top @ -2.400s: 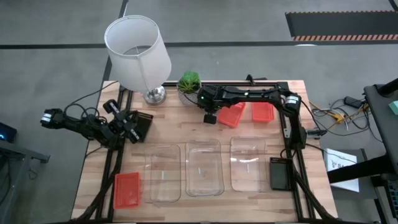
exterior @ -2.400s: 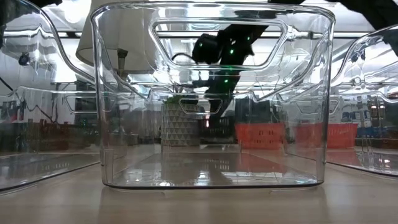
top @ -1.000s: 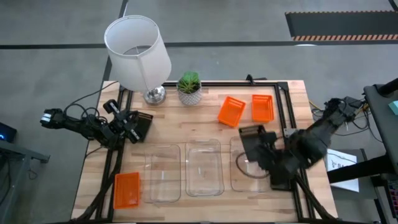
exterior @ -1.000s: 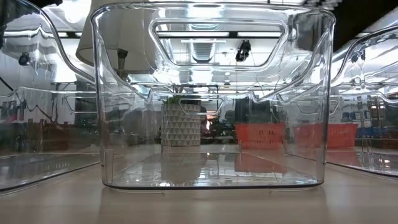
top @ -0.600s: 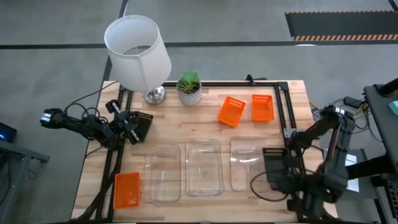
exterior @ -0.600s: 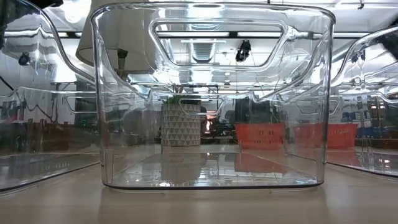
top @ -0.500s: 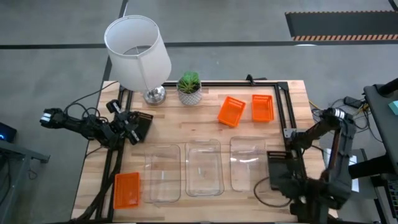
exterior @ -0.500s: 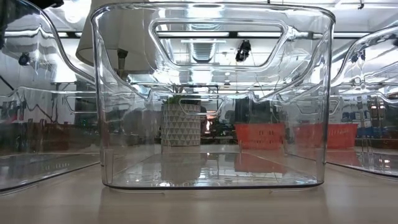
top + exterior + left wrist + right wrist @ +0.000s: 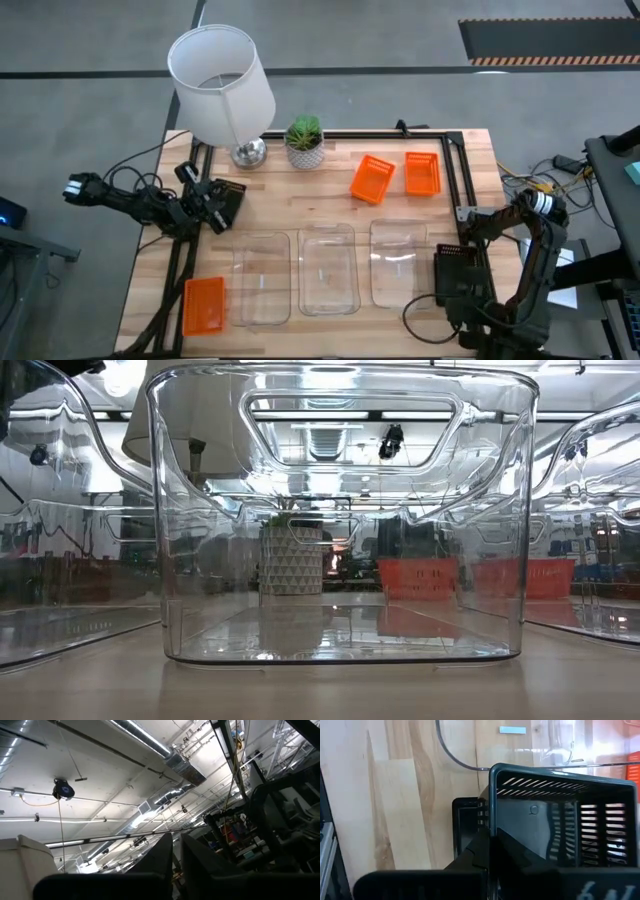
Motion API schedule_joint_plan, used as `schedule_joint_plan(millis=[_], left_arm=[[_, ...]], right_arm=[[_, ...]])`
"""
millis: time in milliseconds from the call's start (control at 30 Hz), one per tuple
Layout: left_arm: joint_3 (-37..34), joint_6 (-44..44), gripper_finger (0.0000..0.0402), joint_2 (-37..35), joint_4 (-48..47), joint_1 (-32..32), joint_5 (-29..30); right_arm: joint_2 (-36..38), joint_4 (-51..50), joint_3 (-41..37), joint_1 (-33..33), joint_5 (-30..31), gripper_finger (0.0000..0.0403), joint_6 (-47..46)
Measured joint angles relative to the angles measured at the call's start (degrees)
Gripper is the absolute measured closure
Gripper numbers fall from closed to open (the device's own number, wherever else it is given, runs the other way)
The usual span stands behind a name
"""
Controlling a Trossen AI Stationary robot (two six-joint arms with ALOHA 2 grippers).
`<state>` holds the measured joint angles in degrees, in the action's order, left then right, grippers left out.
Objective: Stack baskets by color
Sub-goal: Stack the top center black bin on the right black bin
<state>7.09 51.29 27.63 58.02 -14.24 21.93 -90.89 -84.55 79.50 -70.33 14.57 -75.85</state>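
Observation:
My right gripper (image 9: 468,305) hangs over the table's near right corner, shut on a black basket (image 9: 560,815). That basket (image 9: 455,268) sits just above a second black basket (image 9: 464,827), which lies on the table. At the table's left edge my left gripper (image 9: 205,203) points upward and is shut on nothing. Three clear baskets (image 9: 328,270) stand in a row on the near half. Two orange baskets (image 9: 371,178) lie at the far right, and one orange basket (image 9: 204,305) at the near left. My right gripper has a side wall (image 9: 491,815) of the black basket between its fingers, one finger (image 9: 520,862) inside and one outside. It comes from above, pointing steeply down. The basket is tilted and lifted clear, above the other black basket. My left gripper holds nothing. A third black basket is on the table, below the gripper.
A white lamp (image 9: 220,80) and a potted plant (image 9: 305,140) stand at the far edge. A black frame rail (image 9: 460,190) runs along the right side. In the low view the middle clear basket (image 9: 340,510) fills the picture.
My right gripper has swung with the black basket from over the right clear basket toward the table's near right corner, and has sunk. It has turned, and the basket now hangs over the black basket on the table. My left gripper has rolled slightly in place.

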Motion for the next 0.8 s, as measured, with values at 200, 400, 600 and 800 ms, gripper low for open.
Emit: schedule_joint_plan(millis=[200,400,600,800], left_arm=[[0.0,0.04,0.0382,0.01,0.02,0.0,0.0],[0.0,0.04,0.0382,-0.04,0.04,0.0,0.0],[0.0,0.07,0.0382,0.01,0.04,0.01,0.0],[0.0,0.04,0.0382,-0.01,0.07,0.02,0.0]], right_arm=[[-1.52,-0.63,-0.12,-0.06,-0.19,0.0394,0.23],[-3.89,-0.18,-0.17,-0.06,-2.12,0.0394,2.19],[-5.97,-0.15,-0.19,-0.06,-3.06,0.0394,2.34],[-7.24,-0.22,-0.19,-0.06,-3.06,0.0384,2.24]])
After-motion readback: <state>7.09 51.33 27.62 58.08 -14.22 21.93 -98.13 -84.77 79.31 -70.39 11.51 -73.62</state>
